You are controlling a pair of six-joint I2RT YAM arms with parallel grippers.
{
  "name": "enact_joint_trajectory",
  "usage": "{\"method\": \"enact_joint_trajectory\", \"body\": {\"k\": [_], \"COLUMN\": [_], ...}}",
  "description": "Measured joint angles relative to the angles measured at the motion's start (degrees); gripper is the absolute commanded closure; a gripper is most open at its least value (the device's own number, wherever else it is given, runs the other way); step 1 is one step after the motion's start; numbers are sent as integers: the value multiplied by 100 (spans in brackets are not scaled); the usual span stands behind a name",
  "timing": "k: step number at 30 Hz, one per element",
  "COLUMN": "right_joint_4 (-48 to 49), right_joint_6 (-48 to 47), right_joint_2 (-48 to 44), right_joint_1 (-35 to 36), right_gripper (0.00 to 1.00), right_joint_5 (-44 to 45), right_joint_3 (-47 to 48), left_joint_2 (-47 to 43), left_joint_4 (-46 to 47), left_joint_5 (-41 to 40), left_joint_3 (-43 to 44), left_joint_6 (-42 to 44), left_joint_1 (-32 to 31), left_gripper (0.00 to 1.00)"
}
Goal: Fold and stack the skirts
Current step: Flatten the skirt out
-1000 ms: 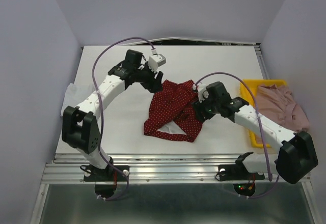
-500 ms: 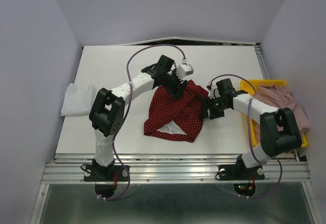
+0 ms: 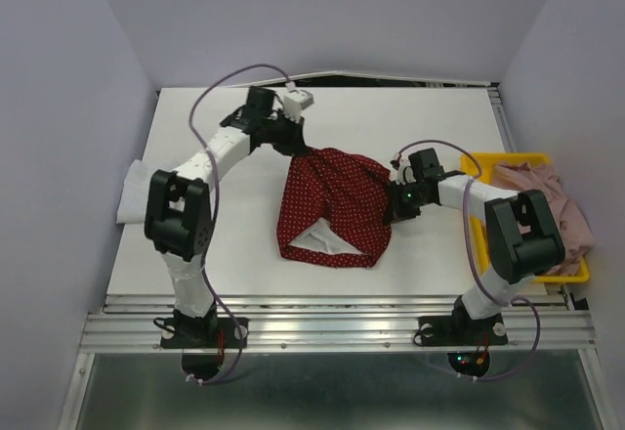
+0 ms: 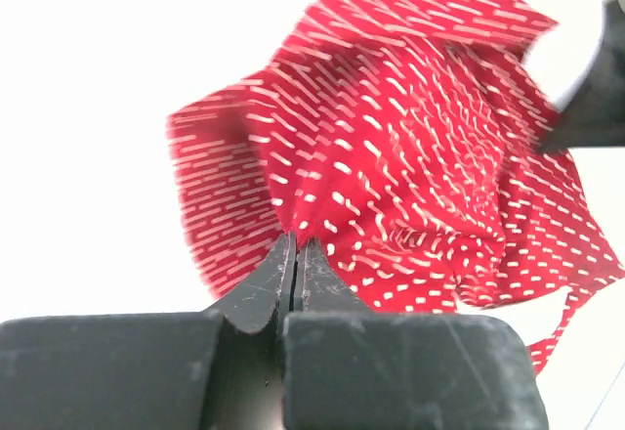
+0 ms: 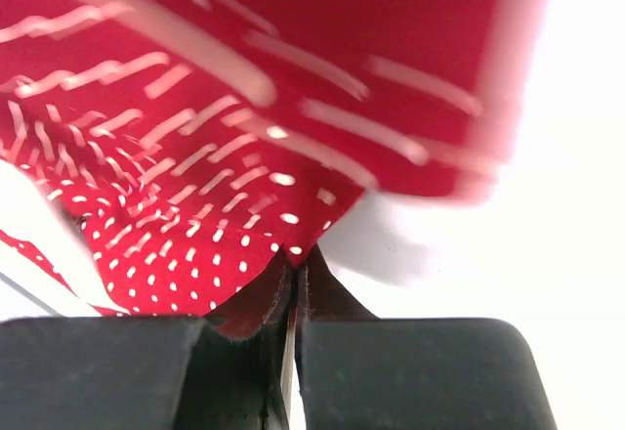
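Grip check: left gripper pinches red dotted skirt at its far corner, right gripper pinches its right edge. Pink skirt lies in yellow tray, right of red dotted skirt.

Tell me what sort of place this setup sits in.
Likely a lab robot test booth: plain walls box in a white table, a left arm and right arm are bolted to a metal rail at its near edge, and a red dotted skirt serves as practice cloth.

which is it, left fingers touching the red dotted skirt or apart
Touching. The left wrist view shows the left fingers shut on the red dotted skirt, its edge pinched between their tips.
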Motion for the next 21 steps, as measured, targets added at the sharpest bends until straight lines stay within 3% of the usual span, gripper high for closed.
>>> {"method": "enact_joint_trajectory", "body": {"k": [4,8,11,12,13,14,15,17,21], "right_joint_4": [157,649,726,695,625,457,308,44,-555], "right_joint_6": [-125,-243,-348,-391,-435,-516,-555,-675,-992], "right_joint_2": [-275,-507,-529,-520,-498,-455,-407,-245,-262], "right_joint_1": [9,149,164,160,155,144,133,81,28], "right_gripper": [99,99,97,84,75,52,42,35,36], "right_joint_5": [155,210,374,444,520,601,693,802,1012], "right_joint_3": [-2,22,52,52,72,136,205,411,907], "left_joint_2": [-828,-1016,-632,-396,-181,7,197,302,-160], "left_joint_4": [273,173,50,-31,-87,-138,-223,-369,-649], "left_joint_5": [208,448,457,479,433,380,317,205,-177], "left_joint_3": [-348,-417,-448,-446,-446,-446,-446,-461,-466], "left_joint_6": [-398,-442,-262,-175,-116,-55,26,157,570], "left_joint_1": [1392,2114,2181,2179,2181,2205,2249,2326,2415], "left_gripper": [100,98,67,52,47,41,40,40,41]}}
